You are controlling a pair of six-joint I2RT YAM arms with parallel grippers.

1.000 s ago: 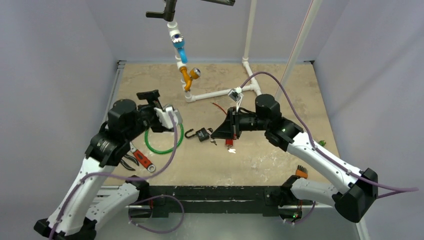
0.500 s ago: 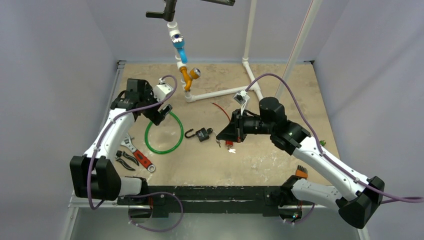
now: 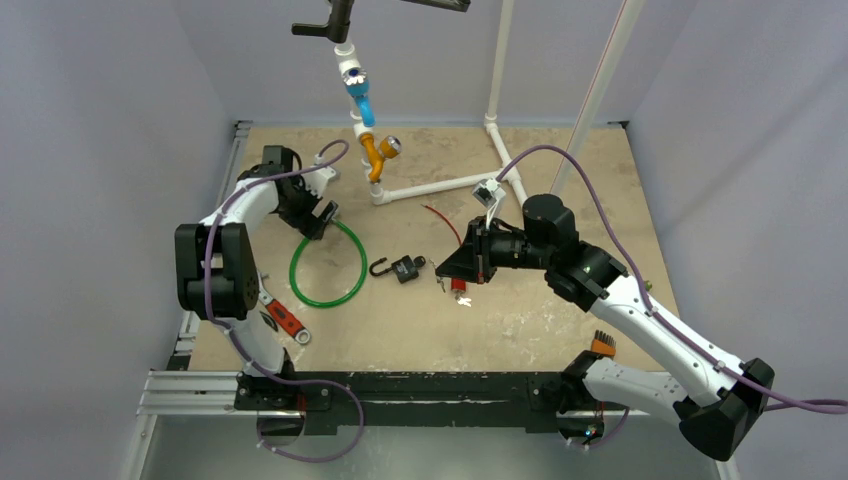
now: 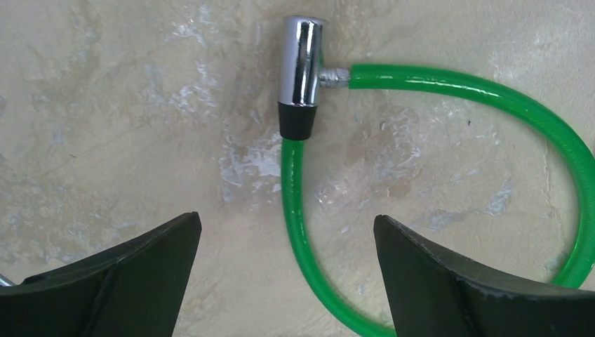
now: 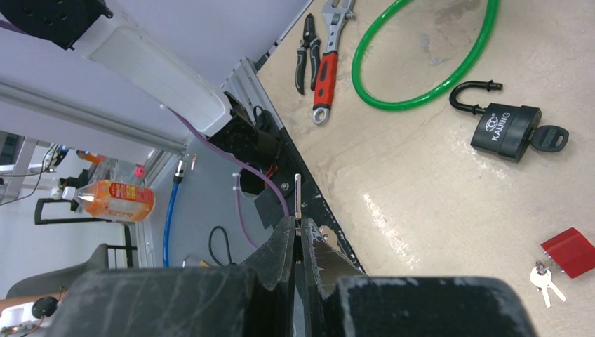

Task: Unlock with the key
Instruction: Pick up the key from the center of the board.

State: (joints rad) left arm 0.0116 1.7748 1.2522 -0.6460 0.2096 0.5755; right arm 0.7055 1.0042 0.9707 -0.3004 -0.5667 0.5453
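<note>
Padlock (image 5: 506, 131) flat on tabletop (image 3: 420, 330), mid-table, shackle swung open, black-headed key (image 5: 549, 138) sitting in its keyhole. Your right gripper (image 5: 296, 226): jaws pinched tight on thin metal strip (image 5: 297, 193), can't tell what it is. Your left gripper (image 4: 284, 223): jaws wide, nothing in them, hovering over green cable lock (image 4: 449, 88). Keys in keyhole of small red lock (image 5: 570, 250).

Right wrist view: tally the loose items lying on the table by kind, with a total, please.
Padlock: 1
Green cable lock: 1
Adjustable wrench: 1
Pliers: 1
Red lock: 1
Key in the padlock: 1
Key bunch in the red lock: 1
Total: 7
</note>
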